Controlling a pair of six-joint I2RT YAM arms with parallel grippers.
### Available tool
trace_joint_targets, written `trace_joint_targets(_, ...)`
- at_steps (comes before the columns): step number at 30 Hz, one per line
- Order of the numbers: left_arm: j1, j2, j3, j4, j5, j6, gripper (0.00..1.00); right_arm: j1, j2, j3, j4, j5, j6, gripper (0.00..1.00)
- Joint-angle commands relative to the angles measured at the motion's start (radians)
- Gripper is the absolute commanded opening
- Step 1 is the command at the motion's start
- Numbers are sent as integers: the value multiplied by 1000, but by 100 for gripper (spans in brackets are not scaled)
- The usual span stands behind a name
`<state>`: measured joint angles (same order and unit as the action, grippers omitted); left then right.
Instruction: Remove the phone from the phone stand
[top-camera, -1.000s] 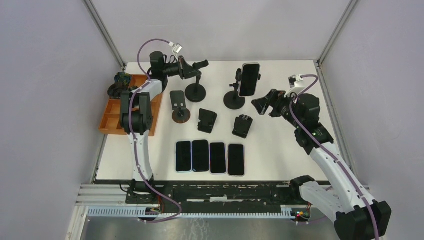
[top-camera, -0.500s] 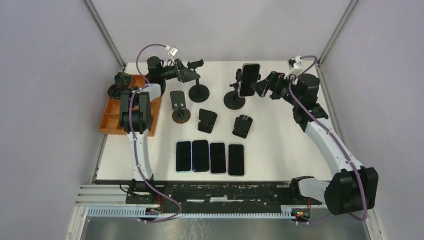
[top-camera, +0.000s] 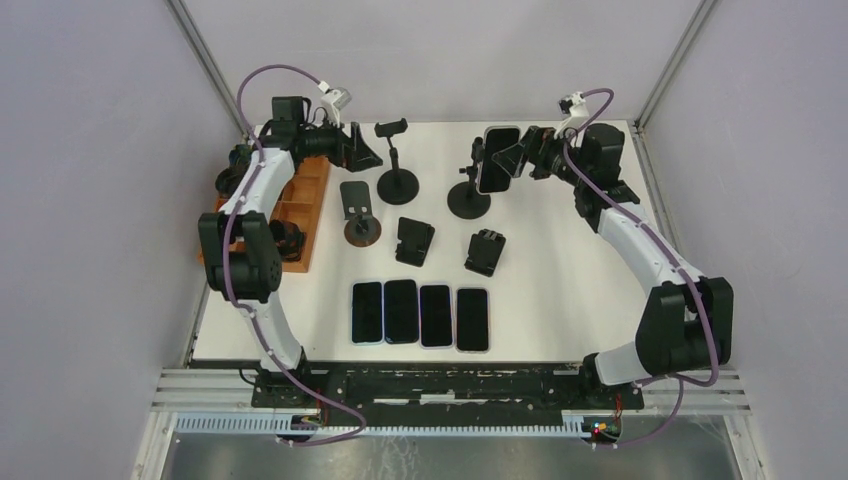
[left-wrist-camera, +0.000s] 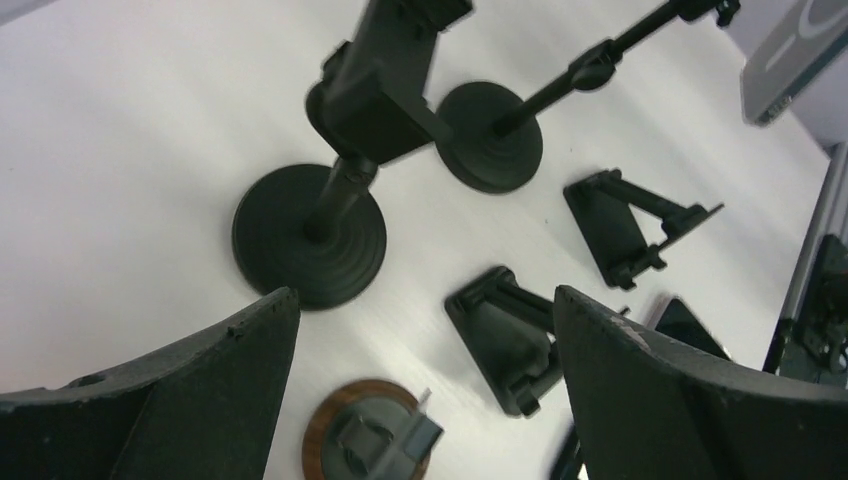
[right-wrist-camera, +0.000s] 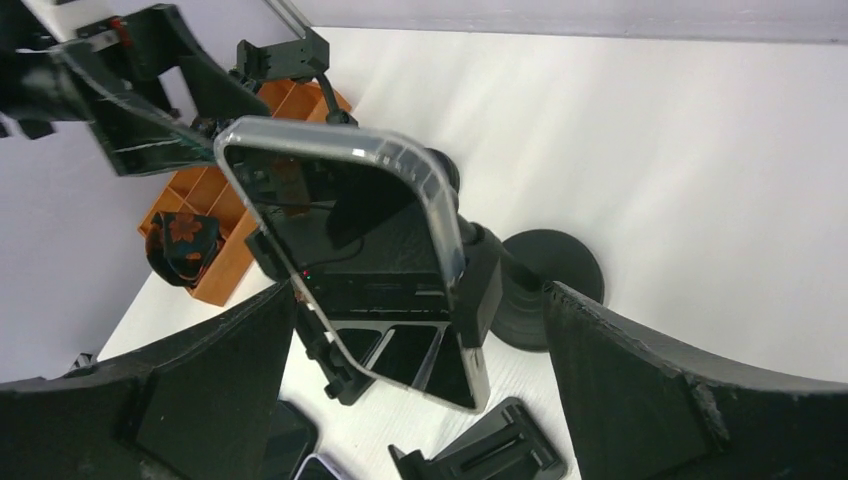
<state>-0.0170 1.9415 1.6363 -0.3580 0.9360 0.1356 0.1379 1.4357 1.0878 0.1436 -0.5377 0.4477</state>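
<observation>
The black phone in a clear case stands upright, held in the clamp of the black, round-footed phone stand at the far side of the white desk.

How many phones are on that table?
5. Four phones lie side by side near the front; the fifth phone sits in a stand farther back. None seem hidden.

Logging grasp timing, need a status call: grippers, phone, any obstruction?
Left gripper open, beside the empty tall stand. Right gripper open, fingers flanking the phone, not shut on it. Phone in its phone stand. Nothing between right gripper and phone.
</observation>
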Motion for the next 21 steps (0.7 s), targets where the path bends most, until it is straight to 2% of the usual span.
trace_joint_targets(1,6,-125,49,-275,-110,223,100,-11,46,83,87,-68,-47,98)
trace_joint_targets(8,6,-187,194,-457,-241,215,100,5,137,87,277,-217,72,97)
trace_joint_targets(10,7,-196,233,-493,-296,215,100,16,142,78,296,-222,75,90)
trace_joint_targets(13,15,-224,278,-498,-387,155,100,24,148,76,303,-237,88,71)
trace_joint_targets(17,15,-260,275,-526,-320,172,100,27,127,70,303,-223,89,50)
trace_joint_targets(19,15,-262,266,-559,-248,189,100,29,118,74,295,-215,87,46)
trace_joint_targets(21,4,-261,241,-594,-201,219,100,30,114,85,276,-209,81,48)
